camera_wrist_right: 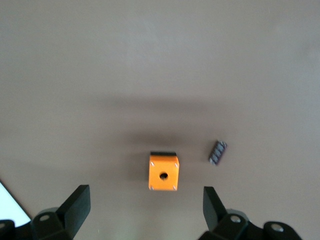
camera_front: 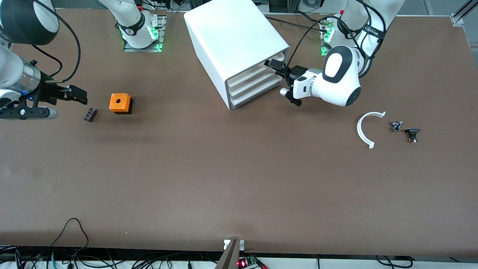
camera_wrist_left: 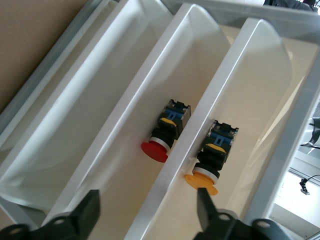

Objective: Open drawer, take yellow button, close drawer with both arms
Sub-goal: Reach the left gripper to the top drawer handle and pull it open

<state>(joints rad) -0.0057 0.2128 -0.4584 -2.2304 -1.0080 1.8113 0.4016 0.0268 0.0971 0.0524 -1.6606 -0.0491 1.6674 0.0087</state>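
Note:
The white cabinet (camera_front: 235, 41) stands at the back middle of the table, with its three drawers pushed in. The left wrist view looks into them. The button (camera_wrist_left: 210, 160), black with an orange cap, lies in the uppermost drawer (camera_wrist_left: 260, 100). My left gripper (camera_front: 274, 65) is at the drawer fronts. It is open (camera_wrist_left: 147, 212), with the drawer's white front wall (camera_wrist_left: 200, 115) running between its fingers, one fingertip (camera_wrist_left: 204, 200) just by the orange cap. My right gripper (camera_front: 79, 95) is open and empty (camera_wrist_right: 145, 207) over the table by the orange cube (camera_front: 120, 103).
A red-capped button (camera_wrist_left: 161, 142) lies in the drawer below. The orange cube with a hole (camera_wrist_right: 163, 172) and a small black ribbed block (camera_front: 90, 114) lie toward the right arm's end. A white curved piece (camera_front: 364, 130) and two small black parts (camera_front: 405, 130) lie toward the left arm's end.

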